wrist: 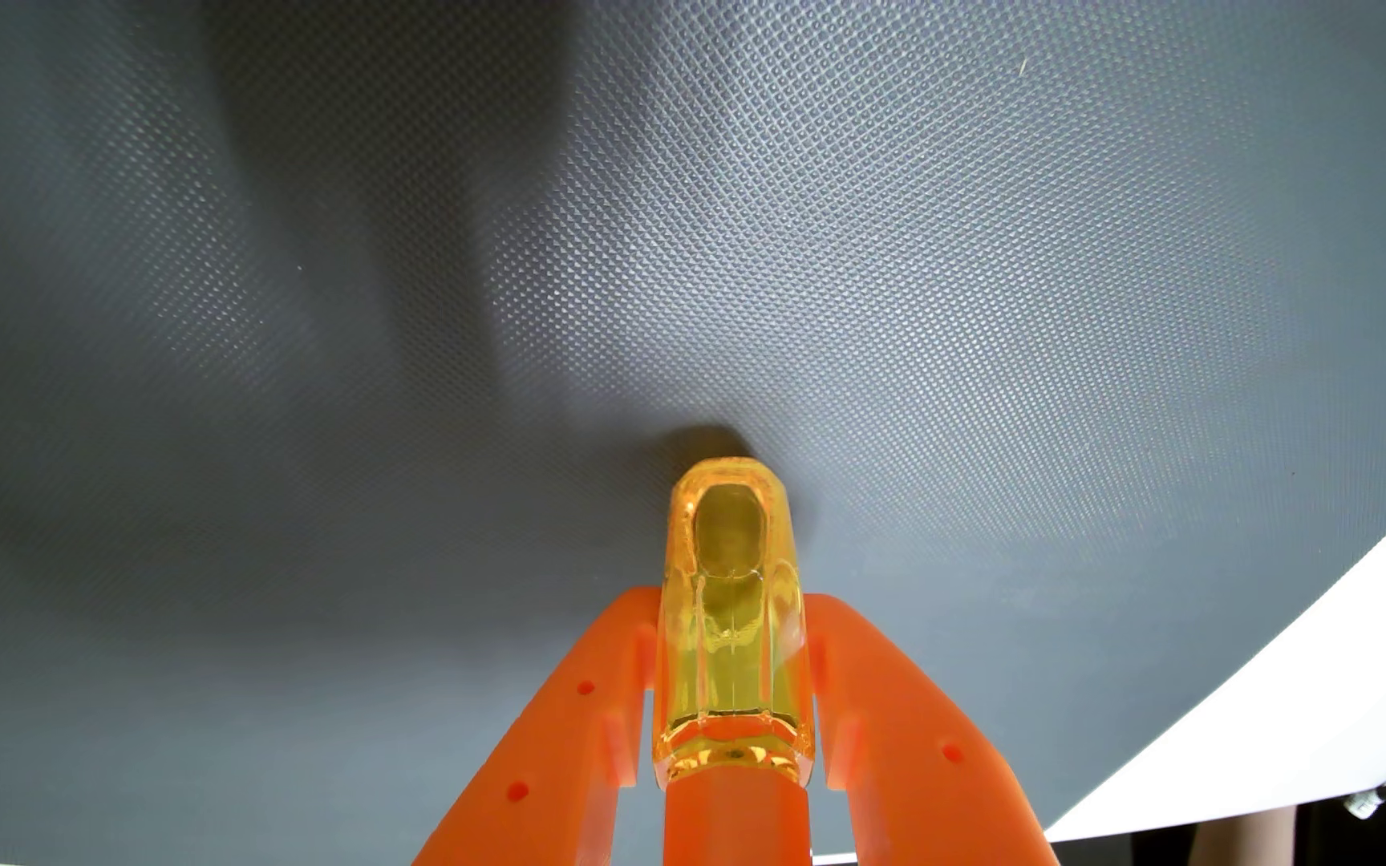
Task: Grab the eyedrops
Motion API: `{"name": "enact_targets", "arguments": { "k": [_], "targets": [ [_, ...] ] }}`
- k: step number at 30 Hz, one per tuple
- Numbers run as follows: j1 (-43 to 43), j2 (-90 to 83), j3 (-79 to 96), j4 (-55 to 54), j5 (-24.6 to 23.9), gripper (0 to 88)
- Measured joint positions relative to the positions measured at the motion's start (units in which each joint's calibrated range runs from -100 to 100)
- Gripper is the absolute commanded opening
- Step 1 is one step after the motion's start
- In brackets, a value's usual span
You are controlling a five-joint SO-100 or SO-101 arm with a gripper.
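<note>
In the wrist view the eyedrops (pixel 730 599) are a small clear yellow bottle with an orange cap at its near end. The bottle lies lengthwise between my two orange fingers (pixel 581 716), which press on its sides. My gripper (pixel 733 606) is shut on it. The bottle's far end points at the grey mat (pixel 673 250), with a small dark shadow just beyond it. I cannot tell whether that end touches the mat.
The textured grey mat spreads across the scene. A white table edge (pixel 1298 691) curves along the lower right. A broad shadow of the arm falls on the mat at the upper left.
</note>
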Motion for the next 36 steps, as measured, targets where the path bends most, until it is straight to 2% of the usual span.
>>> {"name": "enact_targets", "arguments": {
  "k": [6, 16, 27, 36],
  "targets": [
    [-0.97, 0.0, -1.53, 0.96, 0.0, 0.7],
    [-0.97, 0.0, -19.23, 16.83, 0.0, 0.8],
    [-2.25, 0.0, -29.98, 26.33, 0.0, 0.8],
    [-2.7, 0.0, -31.96, 28.07, 0.05, 0.8]
  ]
}}
